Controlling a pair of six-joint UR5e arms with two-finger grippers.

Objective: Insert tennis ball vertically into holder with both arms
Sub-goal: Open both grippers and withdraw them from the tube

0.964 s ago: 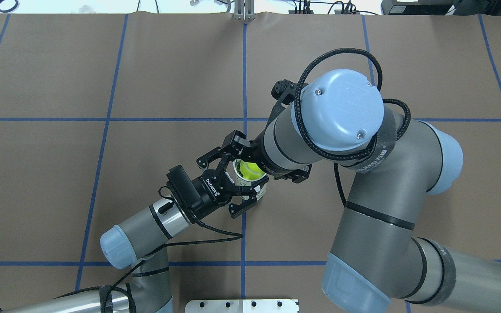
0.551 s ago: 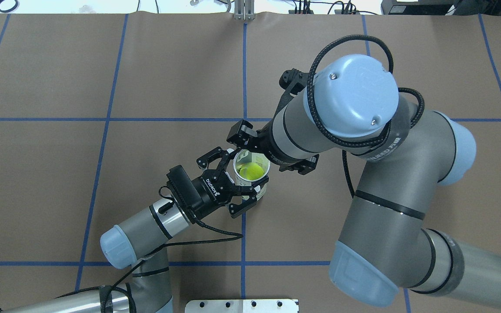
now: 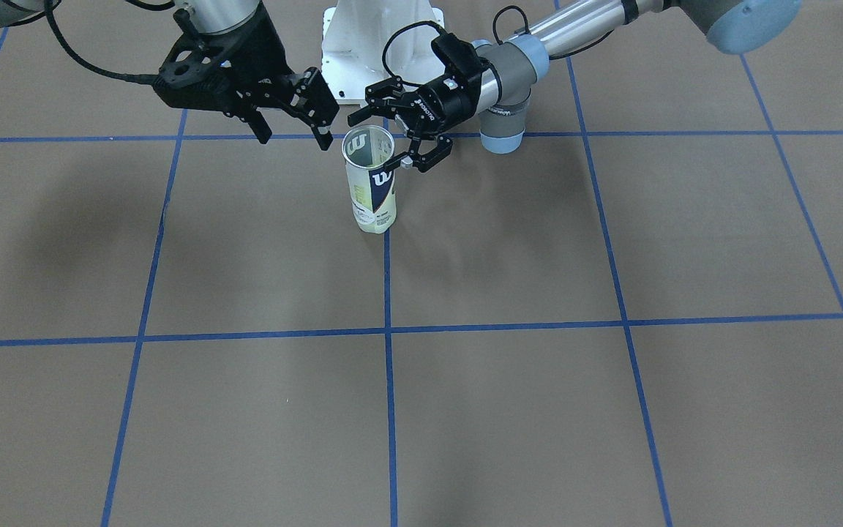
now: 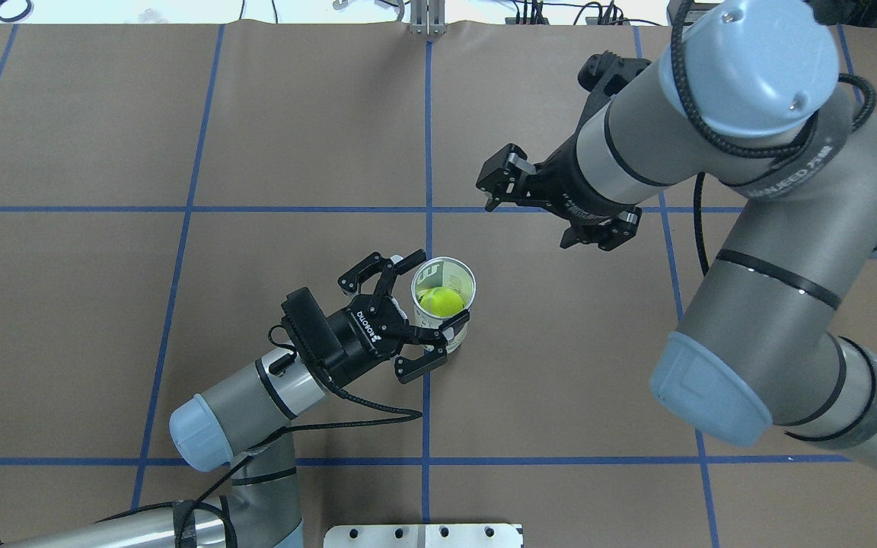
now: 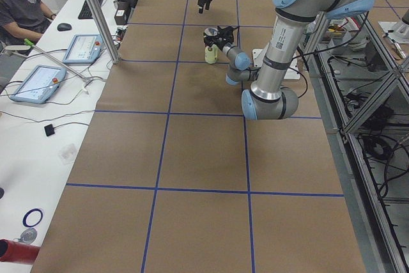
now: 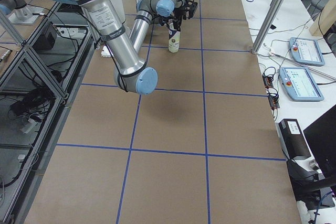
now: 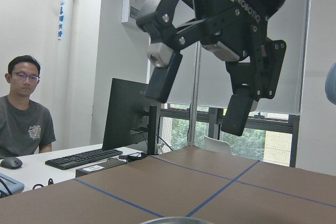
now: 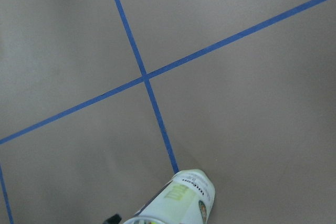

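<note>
The holder (image 3: pixel 373 192) stands upright on the brown worktop (image 4: pixel 180 114), open end up, its base on a blue tape line (image 4: pixel 425 426). The yellow ball (image 4: pixel 441 302) sits down inside it. The left pincer (image 4: pixel 438 288) reaches in level from the side and stands open around the holder just under the rim, one finger on each side. The right pincer (image 4: pixel 527 225) hangs well apart from the holder, off to the robot's right and above rim level, pointing down with its jaws spread wide and nothing between them. A person (image 5: pixel 19 4) sits at a desk beside the worktop
</note>
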